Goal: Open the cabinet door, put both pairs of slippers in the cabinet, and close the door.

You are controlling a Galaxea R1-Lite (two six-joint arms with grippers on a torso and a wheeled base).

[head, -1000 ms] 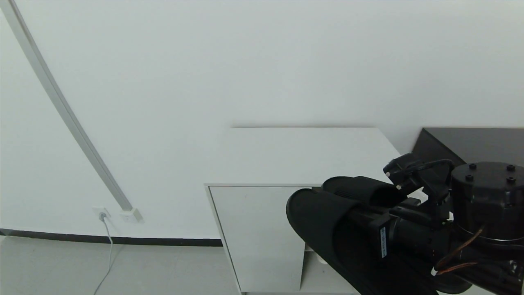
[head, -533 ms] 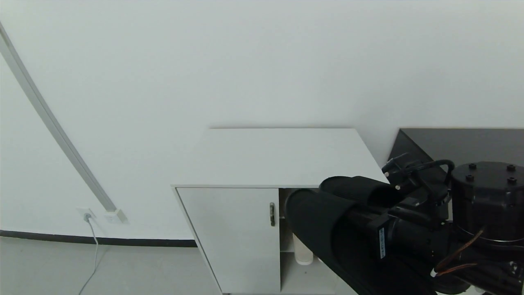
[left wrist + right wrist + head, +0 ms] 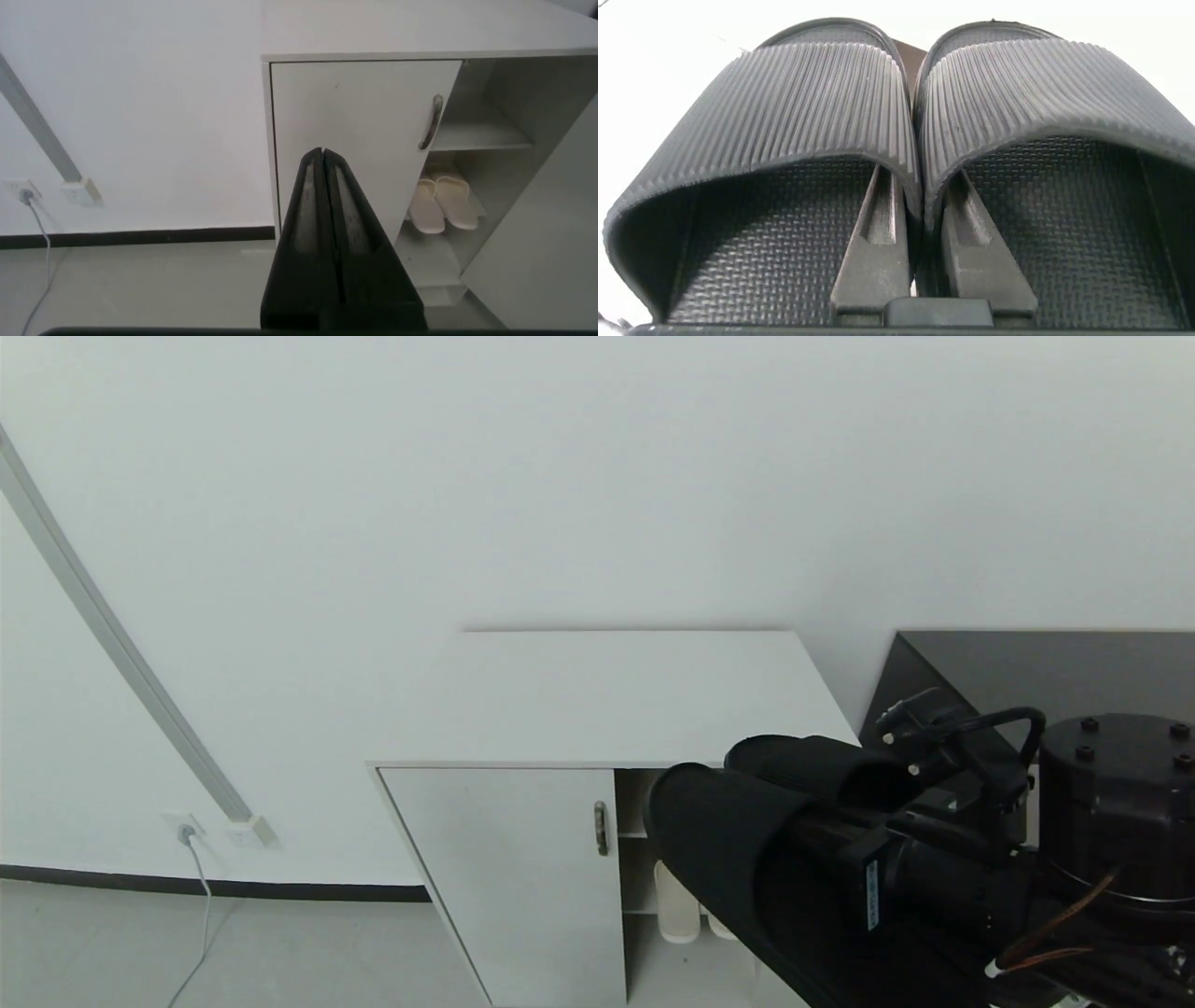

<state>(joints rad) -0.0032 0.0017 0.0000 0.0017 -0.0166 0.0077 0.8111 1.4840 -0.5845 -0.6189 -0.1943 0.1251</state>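
Black slippers (image 3: 822, 103) clamped in right gripper (image 3: 918, 191), jaws narrow — left gripper (image 3: 322, 161) jaws pressed together.

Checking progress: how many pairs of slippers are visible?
2. The white pair lies inside the open cabinet, below its shelf; the black pair is held by the right gripper.

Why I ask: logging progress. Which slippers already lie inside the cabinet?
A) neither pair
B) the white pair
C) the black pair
B: the white slippers lie on a shelf inside the open cabinet; the right gripper holds the black slippers.
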